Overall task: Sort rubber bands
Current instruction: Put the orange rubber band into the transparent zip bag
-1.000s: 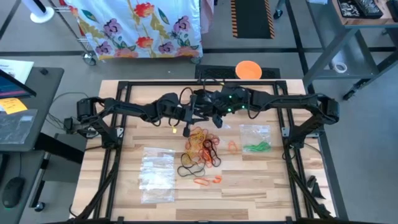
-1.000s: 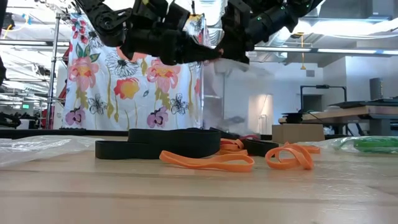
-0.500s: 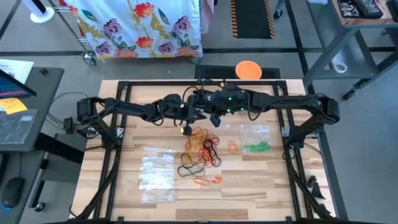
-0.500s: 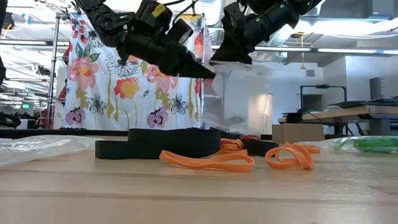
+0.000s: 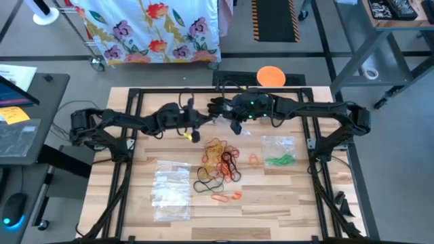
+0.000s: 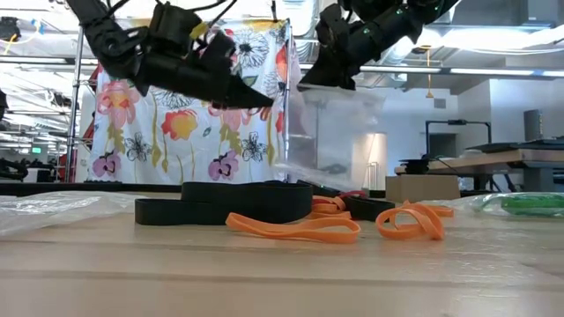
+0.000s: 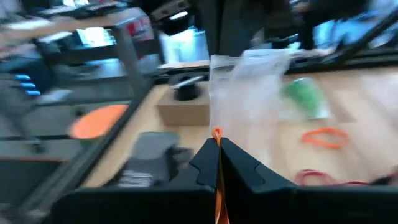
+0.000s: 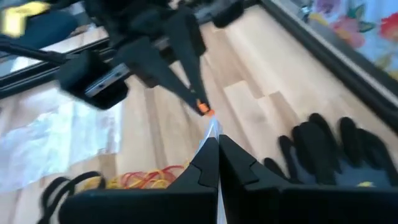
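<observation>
**Rubber bands piled mid-bench, one orange band pinched aloft**

Rubber bands [image 5: 220, 163] heap at bench [image 5: 285, 203] centre. Left pincer [image 5: 198, 123], at the heap's eleven o'clock, clamps one orange band [image 7: 216, 134]. Right pincer [image 5: 226, 122], at twelve, clamps one clear bag [image 6: 330, 132].

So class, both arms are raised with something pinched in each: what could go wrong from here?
1. The left gripper pinches only a sliver of an orange rubber band; it might slip out and drop.
2. The right gripper holds a clear bag by one edge; the hanging bag may sag shut, so the band misses its mouth.
3. Their tips are close and could collide.
</observation>
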You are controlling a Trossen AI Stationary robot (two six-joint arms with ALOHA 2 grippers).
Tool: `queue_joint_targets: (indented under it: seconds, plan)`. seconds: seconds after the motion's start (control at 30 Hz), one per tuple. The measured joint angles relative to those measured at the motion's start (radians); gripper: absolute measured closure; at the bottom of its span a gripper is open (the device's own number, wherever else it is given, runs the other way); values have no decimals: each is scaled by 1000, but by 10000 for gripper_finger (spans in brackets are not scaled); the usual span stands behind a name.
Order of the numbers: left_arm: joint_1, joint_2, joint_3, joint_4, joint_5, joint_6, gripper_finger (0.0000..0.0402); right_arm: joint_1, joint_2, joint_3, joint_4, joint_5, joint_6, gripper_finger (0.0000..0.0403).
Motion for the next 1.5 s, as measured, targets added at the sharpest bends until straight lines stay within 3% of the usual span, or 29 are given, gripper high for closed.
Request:
queue_joint_targets:
  seconds: [0.1, 0.2, 0.3, 0.53, 0.7, 1.03, 1.2, 1.4, 1.5]
  plan:
    - [0, -1, -2, -33, 160, -67, 401, 1, 0, 0, -7, -22, 5, 403]
    - [-17, -1, -4, -93, 401, -130, 401, 9, 0, 0, -9, -24, 5, 403]
    - [-40, -1, -4, -188, 457, -154, 401, 7, 0, 1, -3, -25, 6, 403]
    - [-74, 0, -4, -306, 204, -84, 388, -13, 0, 40, -30, -25, 8, 403]
    - [-114, 0, -4, -291, 146, 47, 332, -13, 0, 72, -49, -25, 8, 403]
    - [-186, 0, -4, -165, -35, 164, 230, 3, 0, 89, -87, -24, 28, 403]
    - [-214, 0, -3, -150, 6, 200, 215, 7, 0, 89, -103, -24, 32, 403]
    - [-219, -36, -3, -139, -337, 215, 215, 12, 0, 89, -120, -24, 15, 403]
    - [-174, -49, -2, -56, -285, 143, 215, 22, 0, 89, -122, -25, -1, 403]
